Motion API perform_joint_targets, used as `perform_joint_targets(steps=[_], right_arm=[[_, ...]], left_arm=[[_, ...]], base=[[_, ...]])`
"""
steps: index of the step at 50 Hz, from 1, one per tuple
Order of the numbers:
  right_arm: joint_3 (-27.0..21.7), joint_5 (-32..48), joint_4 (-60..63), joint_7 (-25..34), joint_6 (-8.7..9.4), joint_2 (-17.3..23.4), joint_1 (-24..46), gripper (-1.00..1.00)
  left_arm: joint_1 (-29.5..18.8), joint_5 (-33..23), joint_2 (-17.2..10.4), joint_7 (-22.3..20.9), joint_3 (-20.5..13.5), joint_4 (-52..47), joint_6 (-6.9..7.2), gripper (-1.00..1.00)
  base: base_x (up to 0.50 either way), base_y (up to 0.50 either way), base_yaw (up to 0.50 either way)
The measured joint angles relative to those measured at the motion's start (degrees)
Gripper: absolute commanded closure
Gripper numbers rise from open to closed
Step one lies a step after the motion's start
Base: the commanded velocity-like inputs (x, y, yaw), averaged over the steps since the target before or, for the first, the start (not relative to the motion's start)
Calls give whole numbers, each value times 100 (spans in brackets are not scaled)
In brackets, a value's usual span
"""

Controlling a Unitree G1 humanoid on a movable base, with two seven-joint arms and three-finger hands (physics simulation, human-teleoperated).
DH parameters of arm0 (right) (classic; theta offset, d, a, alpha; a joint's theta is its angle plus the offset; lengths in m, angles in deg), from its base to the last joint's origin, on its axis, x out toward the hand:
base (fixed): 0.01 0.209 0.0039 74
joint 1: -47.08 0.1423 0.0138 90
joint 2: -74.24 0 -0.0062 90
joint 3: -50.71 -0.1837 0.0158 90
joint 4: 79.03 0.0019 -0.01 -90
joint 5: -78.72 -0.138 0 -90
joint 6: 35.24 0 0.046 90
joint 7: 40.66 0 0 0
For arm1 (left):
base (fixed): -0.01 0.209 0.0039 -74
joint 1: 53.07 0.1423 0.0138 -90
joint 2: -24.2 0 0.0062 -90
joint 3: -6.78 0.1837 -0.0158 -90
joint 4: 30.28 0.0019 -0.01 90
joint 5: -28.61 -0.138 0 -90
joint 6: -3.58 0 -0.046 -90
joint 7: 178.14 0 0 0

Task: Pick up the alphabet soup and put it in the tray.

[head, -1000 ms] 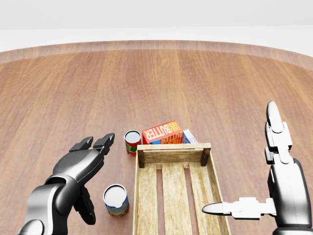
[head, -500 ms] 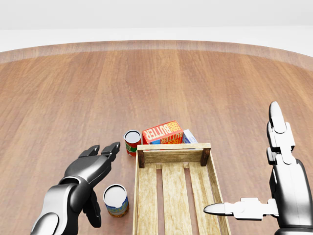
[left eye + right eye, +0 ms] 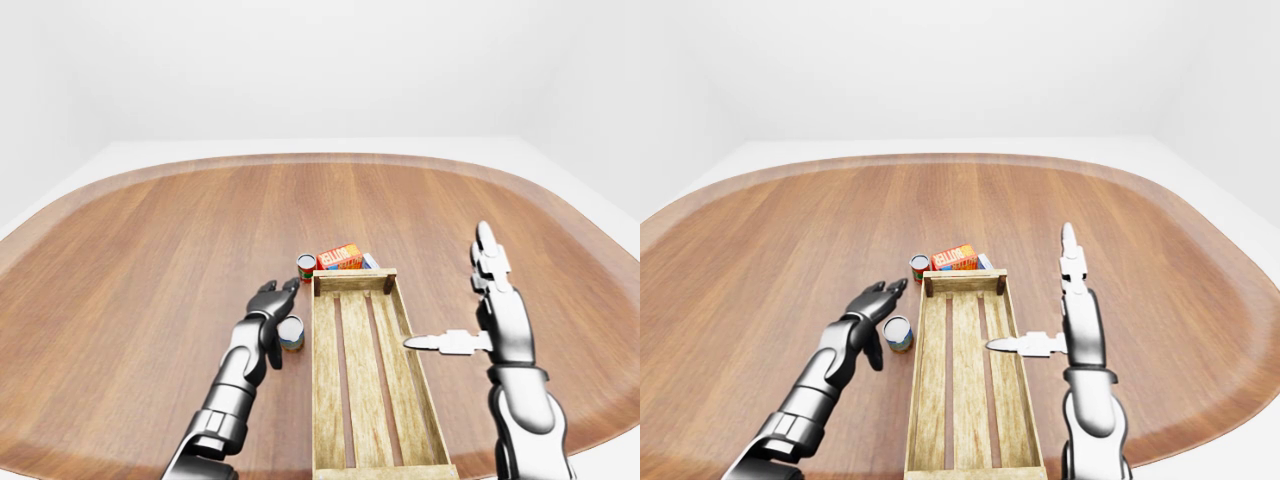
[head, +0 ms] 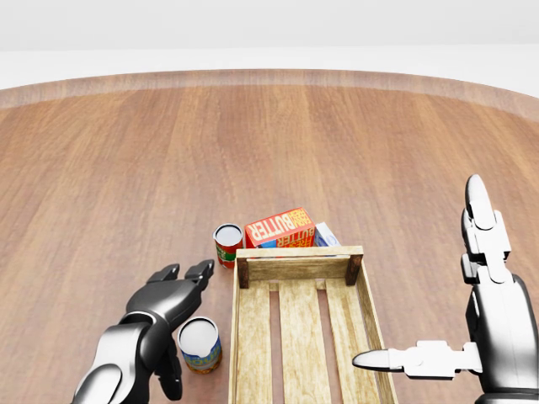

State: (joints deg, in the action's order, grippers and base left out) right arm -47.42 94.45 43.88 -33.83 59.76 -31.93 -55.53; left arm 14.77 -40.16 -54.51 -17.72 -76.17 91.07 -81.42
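The alphabet soup can (image 4: 200,343), with a white lid and a blue and orange label, stands upright on the wooden table just left of the wooden slatted tray (image 4: 299,252). My left hand (image 4: 175,324) is open at the can's left side. Its fingers (image 4: 200,270) reach past the can's top edge and its thumb hangs down beside the can; I cannot tell if it touches. My right hand (image 4: 459,311) is open and empty over the tray's right edge, fingers pointing up and thumb pointing left over the slats. The tray holds nothing.
A red can (image 4: 227,242) stands at the tray's top left corner. An orange butter box (image 4: 280,227) and a small blue box (image 4: 327,234) lie against the tray's top end. The round table's edge (image 3: 320,158) curves across the top.
My left hand has dropped lower in the head view and come closer to the soup can, now alongside it. The right hand has barely moved. The can has not moved.
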Motion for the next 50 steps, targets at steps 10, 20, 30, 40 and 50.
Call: perform_joint_targets(steps=[10, 20, 30, 40, 50], right_arm=[[0, -1, -9, -2, 0, 2, 13, -100], [2, -6, 7, 2, 0, 2, 9, -100], [-2, -9, 23, 13, 0, -2, -9, -100], [-12, -13, 38, 27, 0, -7, -24, -100], [-14, -11, 41, 36, 0, -9, -30, -100]], left_arm=[[-155, -7, 13, 143, 37, 399, 0, -100], [-328, 1, 33, 338, 67, 856, 0, -100], [-506, 29, 89, 543, 113, 1309, 0, -100], [-663, 147, 162, 839, 141, 1765, 0, -100], [-811, 276, 190, 1145, 168, 2277, 0, -100]], base=[[0, 0, 0], [0, 0, 0], [0, 0, 0], [0, 0, 0], [0, 0, 0]])
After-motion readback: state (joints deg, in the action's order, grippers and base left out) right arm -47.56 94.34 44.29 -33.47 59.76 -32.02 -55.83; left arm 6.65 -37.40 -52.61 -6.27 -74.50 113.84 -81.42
